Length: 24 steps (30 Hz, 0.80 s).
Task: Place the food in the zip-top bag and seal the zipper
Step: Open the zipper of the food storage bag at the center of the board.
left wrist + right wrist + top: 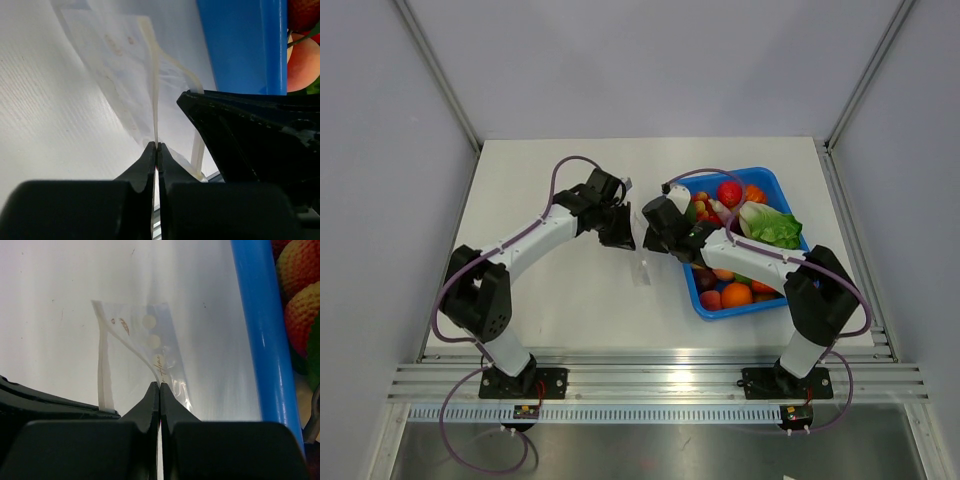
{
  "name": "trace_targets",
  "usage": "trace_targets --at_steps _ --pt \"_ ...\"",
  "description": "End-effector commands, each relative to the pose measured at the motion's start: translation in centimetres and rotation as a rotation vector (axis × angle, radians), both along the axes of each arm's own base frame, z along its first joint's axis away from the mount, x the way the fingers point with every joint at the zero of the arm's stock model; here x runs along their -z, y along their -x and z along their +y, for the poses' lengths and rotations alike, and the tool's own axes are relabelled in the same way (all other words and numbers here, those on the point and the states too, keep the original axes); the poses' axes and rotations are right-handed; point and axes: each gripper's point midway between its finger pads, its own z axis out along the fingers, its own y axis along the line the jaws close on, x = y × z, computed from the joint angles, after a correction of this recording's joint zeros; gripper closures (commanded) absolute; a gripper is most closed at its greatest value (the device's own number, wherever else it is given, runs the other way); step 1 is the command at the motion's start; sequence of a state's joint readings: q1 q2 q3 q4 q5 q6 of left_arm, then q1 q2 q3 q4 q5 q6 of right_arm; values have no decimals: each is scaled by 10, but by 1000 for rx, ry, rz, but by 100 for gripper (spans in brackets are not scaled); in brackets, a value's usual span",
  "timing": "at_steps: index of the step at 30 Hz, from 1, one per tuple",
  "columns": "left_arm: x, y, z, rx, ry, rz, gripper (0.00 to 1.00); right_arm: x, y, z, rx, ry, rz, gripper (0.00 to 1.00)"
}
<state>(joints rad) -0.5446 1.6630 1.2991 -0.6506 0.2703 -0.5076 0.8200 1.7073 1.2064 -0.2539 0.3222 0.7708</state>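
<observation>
White table [550, 300] and grey walls frame two arms meeting over the middle, with the zip-top bag [642, 268] hanging between them. The step looks like opening its mouth: each gripper should keep only one wall and part them gently, so the pale zipper [103, 370] strip does not tear loose. The left gripper [156, 150] is pinched tight on a bag edge; the right gripper [160, 387] likewise. The food [704, 277], seemingly the dark fruit, lies in the blue tray [775, 185].

zip-top bag [642, 268] left of tray [750, 312], fruits [736, 294] in tray
</observation>
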Motion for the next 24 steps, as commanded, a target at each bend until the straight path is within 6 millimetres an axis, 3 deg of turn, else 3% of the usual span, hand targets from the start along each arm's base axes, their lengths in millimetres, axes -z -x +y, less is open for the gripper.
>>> trace_targets --at_steps 1,4,6,10,13,15,19,24 --pt "-18 -13 0 -23 14 -88 100 -27 -5 1 29 -77 -48 100" --pt "-25 -17 9 -26 -40 -114 100 -26 -2 -4 46 -69 -41 100" --pt "-40 -20 14 -30 -61 -139 100 -27 -1 -7 58 -78 -42 100" --pt "-71 -22 14 3 -72 -186 100 -49 1 -10 66 -122 -77 100" --pt "-67 -23 12 9 -98 -167 100 -47 3 -12 64 -123 -82 100" --pt "-46 -20 5 28 -113 -114 100 -38 5 -13 65 -116 -65 100" --pt "-17 -9 -6 58 -134 -49 100 -3 11 -15 75 -76 5 100" --pt "-11 -7 -4 62 -162 -40 100 6 16 -23 95 -62 20 100"
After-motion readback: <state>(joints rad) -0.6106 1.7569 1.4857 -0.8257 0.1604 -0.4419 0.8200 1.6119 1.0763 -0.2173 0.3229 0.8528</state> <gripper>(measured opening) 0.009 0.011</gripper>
